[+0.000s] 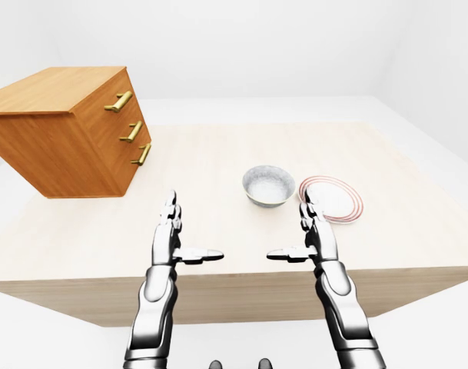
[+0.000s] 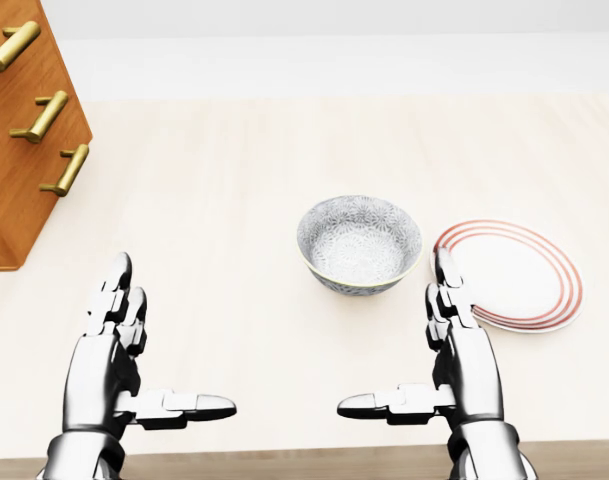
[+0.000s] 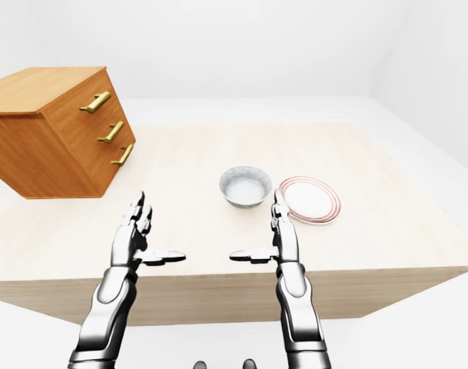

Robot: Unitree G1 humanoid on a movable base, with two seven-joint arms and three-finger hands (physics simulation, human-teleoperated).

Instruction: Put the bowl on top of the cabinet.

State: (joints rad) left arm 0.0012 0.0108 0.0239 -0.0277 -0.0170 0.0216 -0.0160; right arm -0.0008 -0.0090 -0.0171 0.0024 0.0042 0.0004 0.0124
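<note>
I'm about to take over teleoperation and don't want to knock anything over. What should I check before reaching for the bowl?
1. Bowl upright on the table, nothing in it: ok.
2. Left hand open, holding nothing: ok.
3. Right hand open, holding nothing: ok.
4. Gap between bowl and plate: small but clear. The plate lies close at the bowl's right in the head view.
5. Table between the hands and the bowl shows no other thing: ok.
6. Cabinet top shows only bare wood, at the upper left of the left-eye view: ok.
</note>
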